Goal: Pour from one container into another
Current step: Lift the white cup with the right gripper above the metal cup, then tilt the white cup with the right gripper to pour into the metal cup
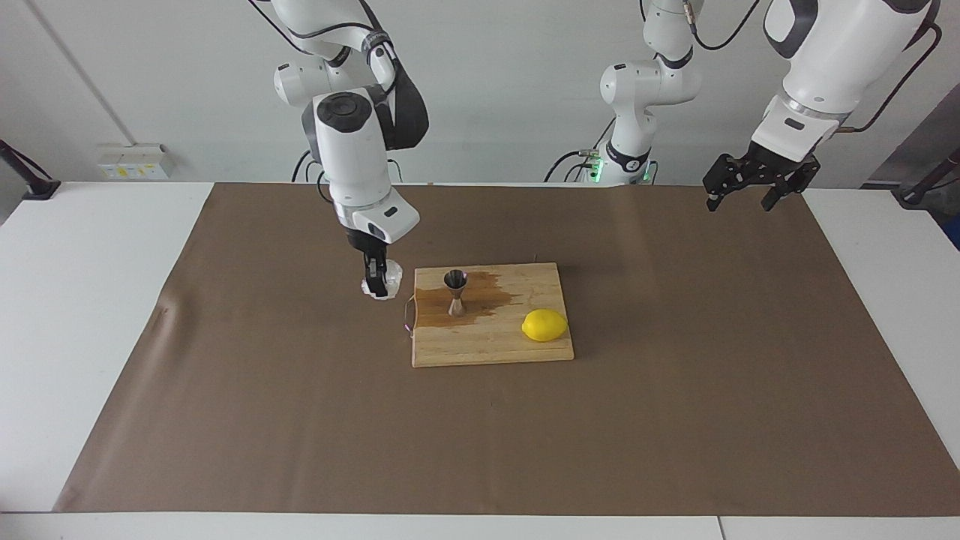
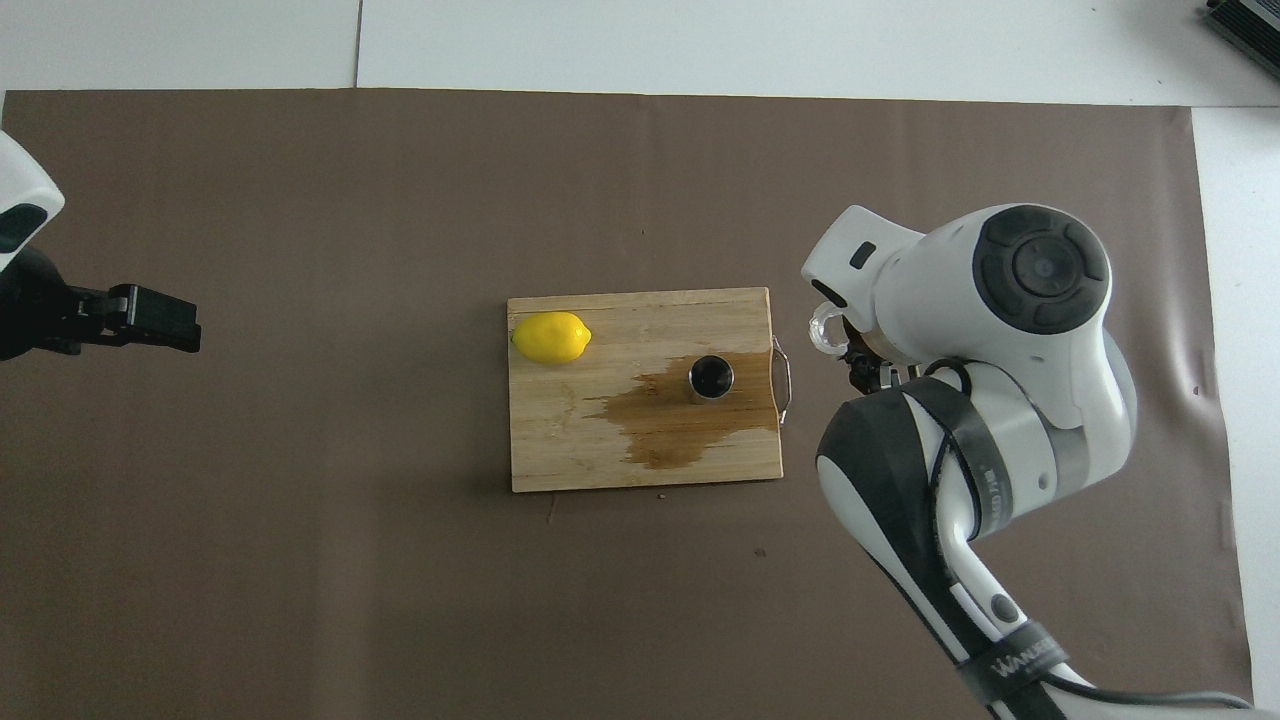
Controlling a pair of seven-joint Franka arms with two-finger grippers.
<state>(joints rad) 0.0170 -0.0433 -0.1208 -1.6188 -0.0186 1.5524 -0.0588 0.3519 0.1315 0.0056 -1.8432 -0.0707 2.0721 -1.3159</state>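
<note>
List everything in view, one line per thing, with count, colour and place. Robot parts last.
glass cup: one, clear with a whitish textured surface, held over the brown mat beside the handle end of the cutting board
jigger: one, shiny steel, upright on the cutting board, on the wet stain
cutting board: one, light wood with a metal handle, mid-table on the brown mat
wet stain: one, dark brown, on the cutting board around the jigger
lemon: one, yellow, on the cutting board toward the left arm's end
brown mat: one, brown, covers most of the white table
right gripper: one, black, shut on the glass cup
left gripper: one, black, open, waiting raised over the brown mat at its own end of the table
</note>
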